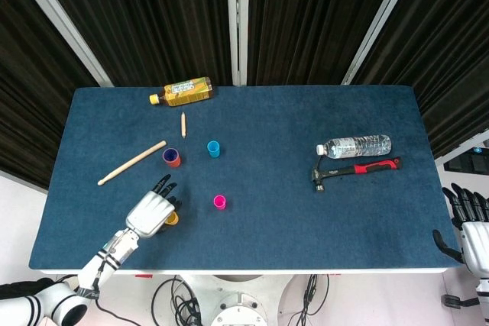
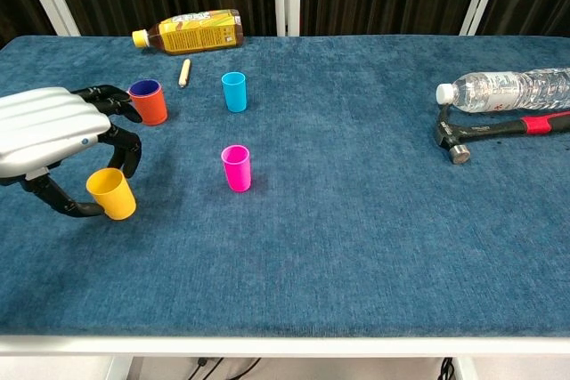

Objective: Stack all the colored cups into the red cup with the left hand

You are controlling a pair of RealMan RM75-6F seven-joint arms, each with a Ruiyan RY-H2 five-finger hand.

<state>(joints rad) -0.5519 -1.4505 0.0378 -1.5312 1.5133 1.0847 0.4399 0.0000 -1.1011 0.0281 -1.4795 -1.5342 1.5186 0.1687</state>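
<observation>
The red cup point(image 2: 149, 102) stands at the far left with a purple cup already nested inside. Nearer, the left hand point(image 2: 49, 135) curls around the yellow cup point(image 2: 111, 194), thumb and fingers touching it. Pink cup point(image 2: 236, 167) and blue cup point(image 2: 233, 92) stand apart, still to stack. The right hand point(image 1: 472, 223) hangs spread off the table.

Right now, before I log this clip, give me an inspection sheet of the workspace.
Surface: blue cloth table, flat.
Job's things: red cup upright with a purple cup nested inside; blue cup, pink cup, yellow cup upright, apart.
Clutter: tea bottle, water bottle, hammer, long stick, short stick.
Hands: left hand curled around the yellow cup; right hand off the table, holding nothing.
Cables: under the front edge.
Surroundings: black curtains.
</observation>
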